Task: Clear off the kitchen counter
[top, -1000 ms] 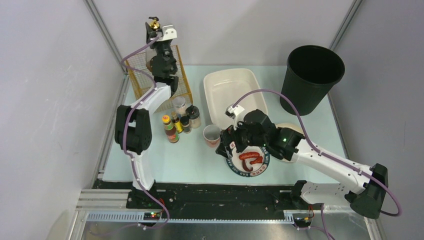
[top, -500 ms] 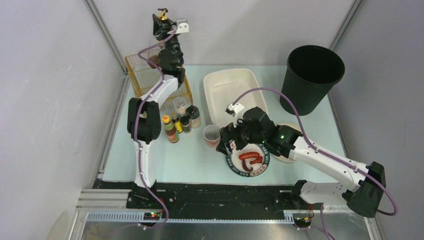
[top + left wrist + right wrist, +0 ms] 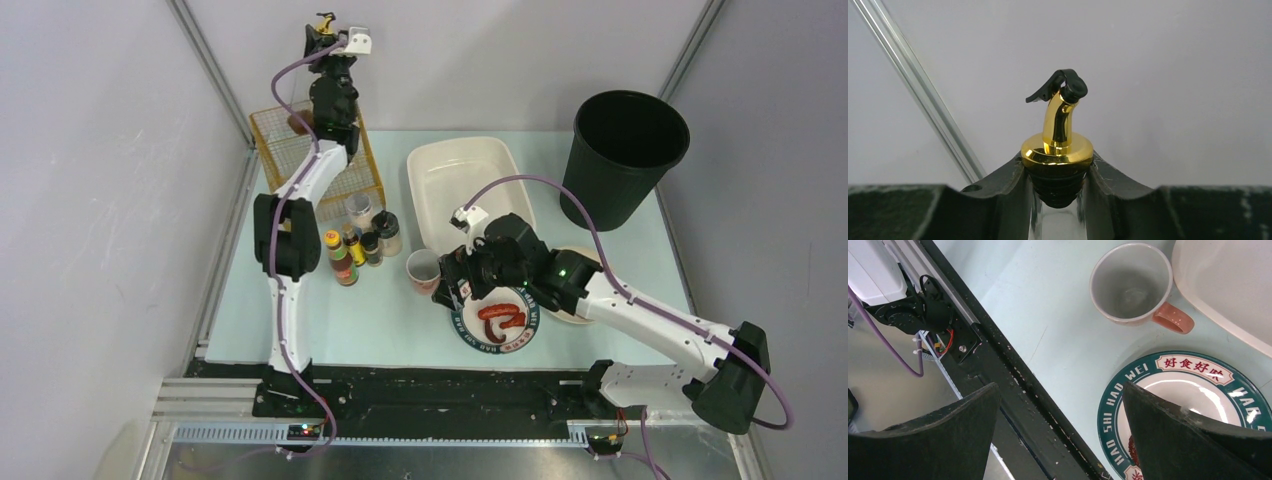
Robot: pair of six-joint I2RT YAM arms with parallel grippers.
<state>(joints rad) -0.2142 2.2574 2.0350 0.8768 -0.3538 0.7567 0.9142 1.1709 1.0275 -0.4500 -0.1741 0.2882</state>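
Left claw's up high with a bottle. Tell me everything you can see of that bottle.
The top of the bottle shows best: a clear glass neck plugged by a black ribbed stopper, topped with a shiny gold pourer whose curved spout carries a black flip cap. The left claw pinches the neck from both sides. In the top view it is raised high at the back-left, by the yellow wire basket. Its clear body is partly hidden, with brown liquid at the bottom.

White arm links [image 3: 305,180]; black joints [image 3: 278,240]; purple cables [image 3: 520,181]; black tool fingers [image 3: 938,440].
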